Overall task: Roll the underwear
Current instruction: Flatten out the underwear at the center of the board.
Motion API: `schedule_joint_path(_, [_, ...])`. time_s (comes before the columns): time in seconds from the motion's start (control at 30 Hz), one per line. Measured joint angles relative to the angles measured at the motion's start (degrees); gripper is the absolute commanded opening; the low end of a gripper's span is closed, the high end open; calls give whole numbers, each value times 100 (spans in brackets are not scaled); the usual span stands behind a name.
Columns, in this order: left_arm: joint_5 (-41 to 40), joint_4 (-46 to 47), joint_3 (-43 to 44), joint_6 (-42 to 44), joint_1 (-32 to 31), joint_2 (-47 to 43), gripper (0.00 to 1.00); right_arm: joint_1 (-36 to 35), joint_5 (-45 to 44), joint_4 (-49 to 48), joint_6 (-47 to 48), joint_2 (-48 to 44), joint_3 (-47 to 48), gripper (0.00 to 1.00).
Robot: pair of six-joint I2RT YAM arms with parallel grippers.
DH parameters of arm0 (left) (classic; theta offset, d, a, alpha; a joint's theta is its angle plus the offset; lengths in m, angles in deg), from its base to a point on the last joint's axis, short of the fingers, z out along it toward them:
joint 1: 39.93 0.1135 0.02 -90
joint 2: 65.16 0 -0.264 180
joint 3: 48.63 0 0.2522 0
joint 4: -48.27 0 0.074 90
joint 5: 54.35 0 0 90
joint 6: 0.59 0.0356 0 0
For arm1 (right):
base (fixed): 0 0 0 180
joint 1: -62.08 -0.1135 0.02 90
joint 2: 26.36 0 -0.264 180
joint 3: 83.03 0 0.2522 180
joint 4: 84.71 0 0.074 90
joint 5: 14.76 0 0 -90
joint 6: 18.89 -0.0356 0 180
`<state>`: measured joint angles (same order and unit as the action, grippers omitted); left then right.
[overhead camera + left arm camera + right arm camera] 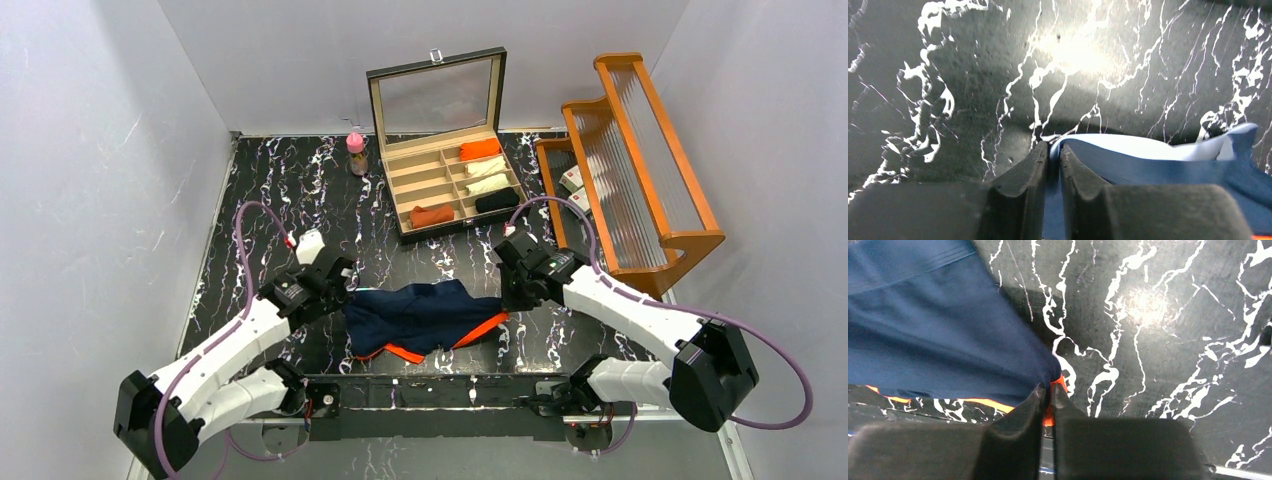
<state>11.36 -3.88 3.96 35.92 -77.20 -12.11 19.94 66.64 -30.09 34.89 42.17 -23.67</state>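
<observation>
Navy blue underwear [425, 315] with bright orange trim hangs bunched just above the black marbled table [280, 190], between the two arms near the front edge. My left gripper [343, 293] is shut on its left edge; in the left wrist view blue cloth [1158, 160] is pinched between the jaws [1052, 150]. My right gripper [507, 298] is shut on the right corner, where navy cloth [943, 330] and orange trim are squeezed between the jaws [1049, 388]. A rolled rust-orange garment [432, 214] lies in the box.
An open compartment box [405, 180] with a glass lid stands at the back middle, holding several rolled garments. A small pink-capped bottle [356, 152] stands to its left. A wooden rack [640, 160] stands at the right. White walls close in both sides.
</observation>
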Motion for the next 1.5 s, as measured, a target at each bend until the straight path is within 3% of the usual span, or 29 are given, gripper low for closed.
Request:
schedule_joint_path(0.03, [-79,-11,108,137,10,112,33,1,-6,56,-55,-8,15,61])
schedule_joint_path(0.07, [-144,-12,223,278,27,236,34,1,-22,116,-87,-2,41,64])
schedule_joint_path(0.23, [-227,-1,651,718,141,993,37,3,-139,273,148,455,464,66])
schedule_joint_path(0.43, [55,-11,624,873,261,1150,77,7,452,-126,514,1183,1350,60])
schedule_joint_path(0.53, [472,48,473,923,906,825,84,-36,1115,-663,486,1206,1463,58])
schedule_joint_path(0.67, [1135,132,189,1097,2439,420,91,-447,1503,-1204,342,1717,1940,59])
schedule_joint_path(0.9, [2183,163,102,1269,3969,403,94,-1524,1064,-1565,228,3452,3533,62])
schedule_joint_path(1.1, [2574,179,102,1320,5039,386,95,-1987,421,-1437,166,4775,4814,62])
schedule_joint_path(1.2, [2605,130,105,1362,5354,313,95,-2168,90,-1256,157,5281,5316,61])
schedule_joint_path(1.5, [2398,35,105,1455,5446,-31,95,-2515,-686,-751,168,6267,6562,52])
